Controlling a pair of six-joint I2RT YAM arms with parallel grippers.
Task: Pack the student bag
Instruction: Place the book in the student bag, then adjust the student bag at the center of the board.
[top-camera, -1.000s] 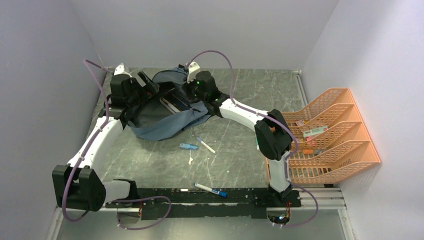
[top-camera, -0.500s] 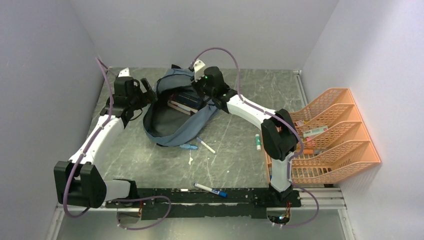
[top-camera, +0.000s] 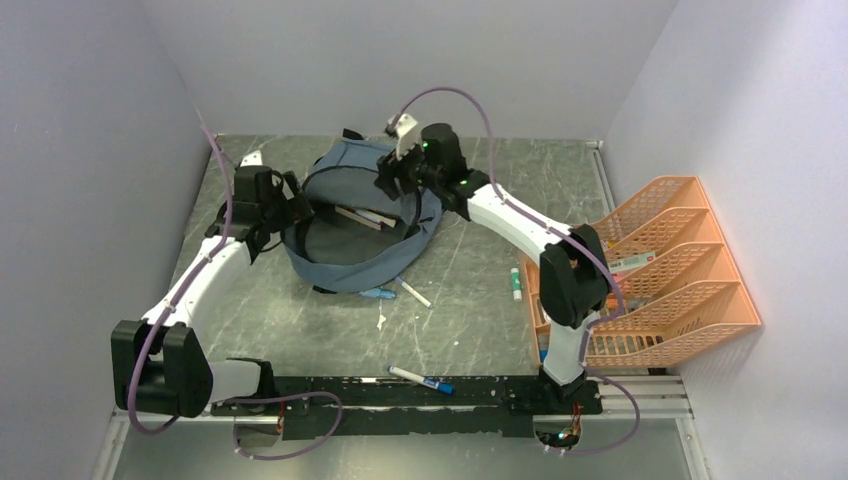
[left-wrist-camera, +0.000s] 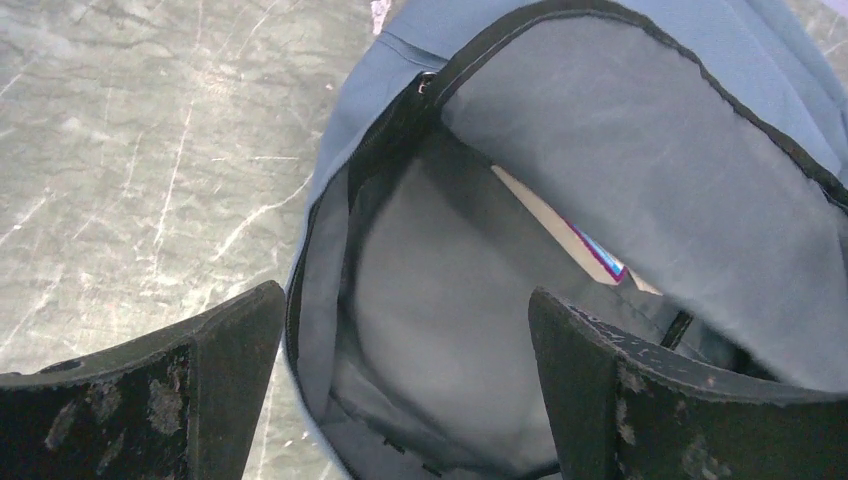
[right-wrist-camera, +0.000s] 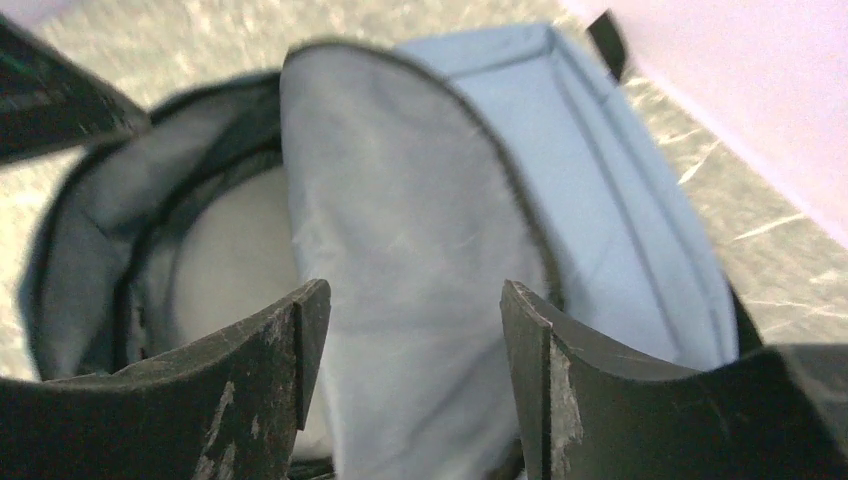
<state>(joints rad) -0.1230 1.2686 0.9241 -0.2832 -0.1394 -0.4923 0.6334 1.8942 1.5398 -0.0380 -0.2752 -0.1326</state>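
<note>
**Bag lies open, a gripper at each side**

In the top view, left of centre, the left gripper (top-camera: 293, 203) hovers at the bag's (top-camera: 350, 165) left rim, jaws wide, holding nothing. The bag lies unzipped in the upper middle of the table (top-camera: 470, 330), its mouth gaping and a book (top-camera: 358, 217) inside. At its upper right rim the right gripper (top-camera: 392, 182) has its jaws apart over the flap. Two pens (top-camera: 377, 293) lie just below the bag. A rack (top-camera: 660, 270) stands far right.

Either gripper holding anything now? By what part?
Nothing held: left gripper and right gripper both open at the mouth of the student bag, no fabric pinched.
</note>
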